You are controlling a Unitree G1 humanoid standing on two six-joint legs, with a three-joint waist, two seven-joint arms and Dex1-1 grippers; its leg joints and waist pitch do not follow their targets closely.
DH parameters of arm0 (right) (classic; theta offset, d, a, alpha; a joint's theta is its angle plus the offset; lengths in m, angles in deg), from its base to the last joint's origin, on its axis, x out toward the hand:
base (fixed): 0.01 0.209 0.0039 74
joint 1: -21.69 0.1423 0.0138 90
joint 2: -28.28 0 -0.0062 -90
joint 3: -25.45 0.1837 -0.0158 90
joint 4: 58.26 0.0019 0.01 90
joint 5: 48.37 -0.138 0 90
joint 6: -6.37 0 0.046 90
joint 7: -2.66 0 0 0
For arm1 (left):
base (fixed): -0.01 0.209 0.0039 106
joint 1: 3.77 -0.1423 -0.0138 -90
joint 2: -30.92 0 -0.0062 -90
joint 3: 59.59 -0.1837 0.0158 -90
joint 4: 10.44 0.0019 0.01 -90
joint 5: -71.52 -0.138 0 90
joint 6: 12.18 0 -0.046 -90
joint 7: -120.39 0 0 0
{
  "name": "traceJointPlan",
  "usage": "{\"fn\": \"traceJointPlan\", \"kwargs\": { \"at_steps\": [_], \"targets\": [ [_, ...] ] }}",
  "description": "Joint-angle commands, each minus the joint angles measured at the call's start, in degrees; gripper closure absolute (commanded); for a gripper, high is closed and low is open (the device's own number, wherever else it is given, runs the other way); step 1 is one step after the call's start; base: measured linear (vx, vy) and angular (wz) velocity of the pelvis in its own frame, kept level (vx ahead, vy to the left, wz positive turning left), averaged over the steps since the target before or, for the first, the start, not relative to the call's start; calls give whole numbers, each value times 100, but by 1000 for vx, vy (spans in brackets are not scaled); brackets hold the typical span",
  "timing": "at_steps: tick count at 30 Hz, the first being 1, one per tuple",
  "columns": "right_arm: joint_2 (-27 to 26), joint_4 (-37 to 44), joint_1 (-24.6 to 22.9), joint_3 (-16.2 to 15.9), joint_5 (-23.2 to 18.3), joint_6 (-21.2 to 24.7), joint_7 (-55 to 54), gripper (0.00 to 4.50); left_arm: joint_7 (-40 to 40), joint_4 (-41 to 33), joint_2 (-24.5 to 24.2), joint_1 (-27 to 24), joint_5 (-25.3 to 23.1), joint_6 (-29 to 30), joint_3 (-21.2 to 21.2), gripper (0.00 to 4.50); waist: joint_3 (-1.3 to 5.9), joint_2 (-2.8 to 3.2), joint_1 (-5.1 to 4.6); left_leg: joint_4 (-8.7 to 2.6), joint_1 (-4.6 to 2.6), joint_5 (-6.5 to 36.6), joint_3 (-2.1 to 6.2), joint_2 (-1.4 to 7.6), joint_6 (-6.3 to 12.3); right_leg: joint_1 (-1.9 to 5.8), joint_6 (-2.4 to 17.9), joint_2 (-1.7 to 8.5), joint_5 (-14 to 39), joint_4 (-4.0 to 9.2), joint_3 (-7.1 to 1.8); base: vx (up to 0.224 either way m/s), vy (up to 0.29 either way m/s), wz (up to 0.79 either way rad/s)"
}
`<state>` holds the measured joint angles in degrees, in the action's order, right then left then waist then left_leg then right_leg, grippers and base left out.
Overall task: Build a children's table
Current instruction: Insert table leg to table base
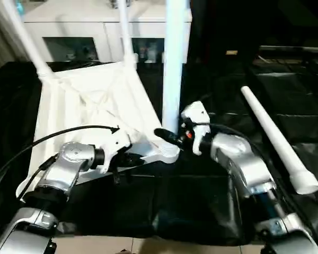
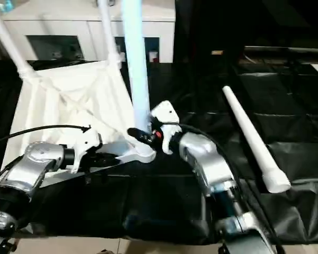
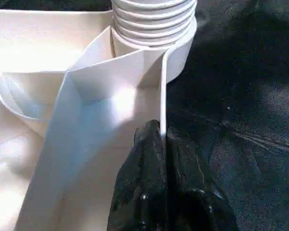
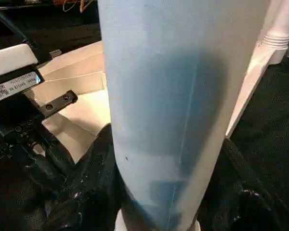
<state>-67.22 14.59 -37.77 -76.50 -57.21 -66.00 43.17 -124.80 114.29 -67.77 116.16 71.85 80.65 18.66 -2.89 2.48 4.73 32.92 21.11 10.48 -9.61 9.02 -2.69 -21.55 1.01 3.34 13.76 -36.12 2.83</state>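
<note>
The work table (image 1: 201,206), covered in black, filled the lower and right parts of the head views. The top (image 1: 90,100) lay upside down at centre left on the cover, rim upward, with its ribbed underside exposed. A white cabinet (image 1: 95,32) stood along the upper edge of the frame behind it.

Three legs stood upright in corner sockets of the top: the near leg (image 1: 174,69) at frame centre, a second leg (image 1: 21,37) at upper left, and a third leg (image 1: 124,32) at upper centre. In the left wrist view the threaded end of the near leg (image 3: 154,21) sat in its socket. The loose leg (image 1: 278,143) lay flat on the cover at right, well apart from the top, its wide end toward the lower right.

The right gripper (image 1: 167,136) was at centre, with its fingers (image 4: 86,192) about half open and set on either side of the near leg, low on the tube just above the socket. The left gripper (image 1: 135,157) was at lower centre left; its fingers (image 3: 154,159) were pinched shut on the thin raised rim of the top, just beside the near leg's socket
</note>
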Motion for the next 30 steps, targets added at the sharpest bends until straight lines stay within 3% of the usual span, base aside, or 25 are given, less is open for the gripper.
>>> {"fn": "traceJointPlan", "kwargs": {
  "at_steps": [1,4,8,14,16,19,20,21,22,23,24,26,27,28,29,30],
  "targets": [
    [45,-721,-94,-293,283,462,-58,268,-61,-94,133,-67,76,25,-116,450,190,-58,-16,-463,-41,1392,169,452,112,162,1087,593,1230,554,-350,0,0,0],
    [20,-946,-45,-258,380,431,-216,268,-24,-114,178,-61,85,23,-101,450,174,-72,-27,-480,-67,1603,171,459,31,134,997,608,1687,600,-383,0,0,0],
    [-53,-1208,-11,-102,470,264,-564,268,77,-74,206,-71,72,-18,-65,450,191,-82,-43,-483,-62,1605,176,460,-1,131,950,618,1817,609,-390,0,0,0],
    [-148,-1368,39,-48,588,253,-1006,268,265,77,275,-31,113,62,54,450,203,-57,-102,-474,-57,1546,161,445,-2,130,1003,592,1559,599,-391,0,0,0],
    [-178,-1412,51,-23,612,262,-1144,268,378,130,314,8,99,101,75,450,194,-108,-130,-477,-53,1571,157,437,8,128,959,588,1725,612,-390,0,0,0],
    [-281,-1604,94,49,693,255,-1569,268,729,205,455,116,61,248,122,450,187,-90,-127,-474,-72,1612,156,439,-2,102,889,603,2038,641,-406,0,0,0],
    [-299,-1645,105,59,706,252,-1636,268,788,208,483,133,54,275,128,450,191,-120,-124,-474,-68,1603,164,440,-13,100,874,607,2131,633,-407,0,0,0],
    [-402,-1876,190,131,728,243,-1928,268,1057,197,640,200,35,458,145,450,191,-171,-132,-482,-70,1611,158,443,-8,96,855,602,2180,649,-399,0,0,0],
    [-402,-1876,190,131,728,243,-1928,268,1057,197,640,200,35,458,145,450,197,-146,-129,-480,-70,1573,163,446,-23,96,868,611,2135,629,-406,0,0,0],
    [-489,-2045,271,219,714,252,-2159,268,1260,205,788,257,24,580,154,450,203,-179,-128,-476,-81,1542,151,445,-18,94,885,602,2048,635,-404,0,0,0],
    [-541,-2143,324,275,698,256,-2302,268,1366,215,878,291,16,644,157,450,194,-162,-118,-478,-69,1512,156,440,7,99,890,606,1959,641,-408,0,0,0],
    [-711,-2510,585,504,618,220,-2793,268,1990,436,1300,537,-21,923,234,450,215,-220,-135,-481,-81,1418,144,436,1,109,949,579,1648,597,-400,0,0,0],
    [-757,-2620,674,578,588,199,-2930,268,2219,548,1436,638,-34,992,273,450,221,-213,-121,-460,-119,1418,126,425,-4,100,1010,580,1574,606,-401,0,0,0],
    [-831,-2789,827,690,539,179,-3154,268,2587,772,1661,831,-59,1080,325,450,236,-231,-98,-446,-87,1267,119,413,44,144,1022,594,1427,596,-399,0,0,0],
    [-976,-3053,1070,912,417,86,-3580,268,3085,1188,2016,1174,-46,1123,419,450,237,-216,-85,-441,-100,1209,107,407,60,136,1024,593,1369,608,-401,0,0,0],
    [-1070,-3228,1229,1049,349,-7,-3871,268,3388,1476,2256,1410,-14,1132,491,450,264,-203,-52,-418,-190,1220,83,397,39,95,1051,571,1330,630,-399,0,0,0]
  ]
}}
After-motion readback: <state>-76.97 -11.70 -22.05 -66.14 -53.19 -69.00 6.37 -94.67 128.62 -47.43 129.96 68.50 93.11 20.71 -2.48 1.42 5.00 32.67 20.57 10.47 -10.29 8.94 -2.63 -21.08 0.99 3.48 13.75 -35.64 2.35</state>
